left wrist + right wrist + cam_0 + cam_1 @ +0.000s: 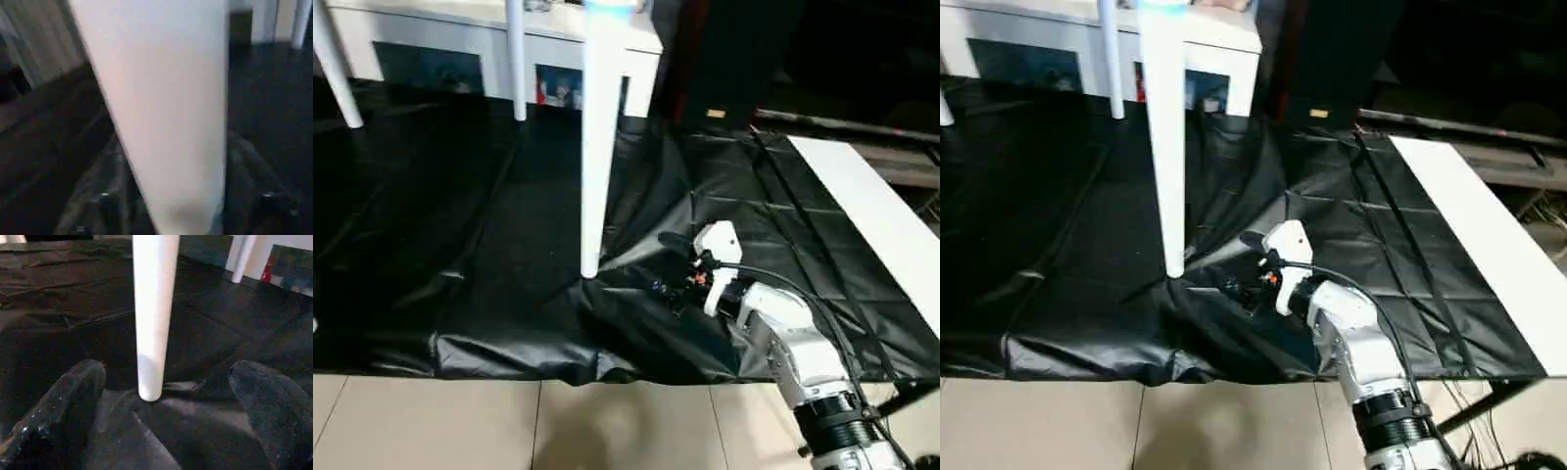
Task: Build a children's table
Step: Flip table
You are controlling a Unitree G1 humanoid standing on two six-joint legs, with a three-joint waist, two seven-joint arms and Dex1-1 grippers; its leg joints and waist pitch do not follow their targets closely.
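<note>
The children's table stands with its legs down on the black cover, and its top is out of view above. The nearest white leg tapers down to a foot on the wrinkled cover. Two more legs stand farther back. My right gripper is held low above the cover just right of that foot. It is open, and in the right wrist view its fingers stand wide on either side of the leg without touching it. In the left wrist view a white leg stands very close; I cannot tell whether my left gripper holds it.
The black cover lies in folds over the work table and ends at a front edge above the tiled floor. A long white board lies along the right side. A white cabinet with glass doors stands behind.
</note>
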